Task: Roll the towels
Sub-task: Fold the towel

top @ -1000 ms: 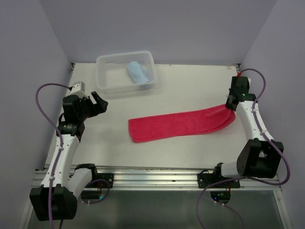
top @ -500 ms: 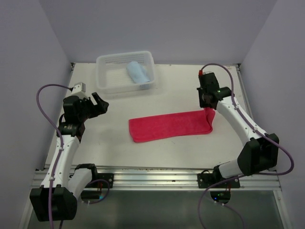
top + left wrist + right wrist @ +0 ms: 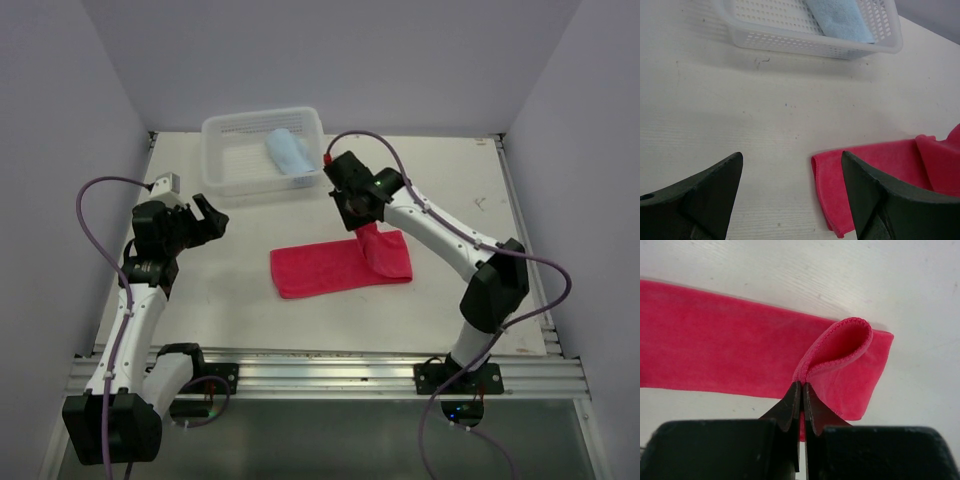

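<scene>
A red towel [image 3: 330, 266] lies flat in the middle of the table, its right end lifted and folded back over itself. My right gripper [image 3: 362, 222] is shut on that end's edge and holds it above the strip; the right wrist view shows the towel [image 3: 730, 350] pinched between the closed jaws [image 3: 801, 385], looped over. My left gripper [image 3: 207, 215] is open and empty, hovering left of the towel; in its view the towel's left end [image 3: 865, 175] lies between and beyond its fingers [image 3: 715, 190].
A white plastic basket [image 3: 225, 160] stands at the back left and holds a rolled light-blue towel [image 3: 288, 152]; it also shows in the left wrist view [image 3: 790, 42]. Purple walls close in the table at the left, back and right.
My right gripper has carried the towel's right end leftward from the far right edge to over the middle, folding the strip back on itself. The left arm has not moved.
</scene>
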Controlling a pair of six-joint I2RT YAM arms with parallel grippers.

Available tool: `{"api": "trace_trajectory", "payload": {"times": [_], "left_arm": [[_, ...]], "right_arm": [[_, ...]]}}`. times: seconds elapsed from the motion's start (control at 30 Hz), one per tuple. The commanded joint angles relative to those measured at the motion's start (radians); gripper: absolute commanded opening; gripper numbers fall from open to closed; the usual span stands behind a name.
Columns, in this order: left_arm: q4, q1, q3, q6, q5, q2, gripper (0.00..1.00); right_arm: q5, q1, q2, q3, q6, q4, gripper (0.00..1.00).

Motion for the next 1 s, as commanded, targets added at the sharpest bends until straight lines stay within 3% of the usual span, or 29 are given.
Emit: {"api": "trace_trajectory", "payload": {"times": [0.0, 0.27, 0.4, 0.97], "left_arm": [[0.049, -0.006, -0.007, 0.014, 0.018, -0.017, 0.84], [0.049, -0.008, -0.007, 0.014, 0.021, -0.017, 0.84], [0.049, -0.008, -0.008, 0.014, 0.023, -0.019, 0.84], [0.052, -0.011, -0.013, 0.014, 0.029, -0.025, 0.84]], "right_arm": [[-0.017, 0.078, 0.108, 0.15, 0.048, -0.076, 0.0], [-0.037, 0.223, 0.352, 0.44, 0.068, -0.176, 0.0], [-0.049, 0.258, 0.426, 0.496, 0.067, -0.188, 0.0], [-0.071, 0.283, 0.447, 0.569, 0.102, -0.216, 0.0]]}}
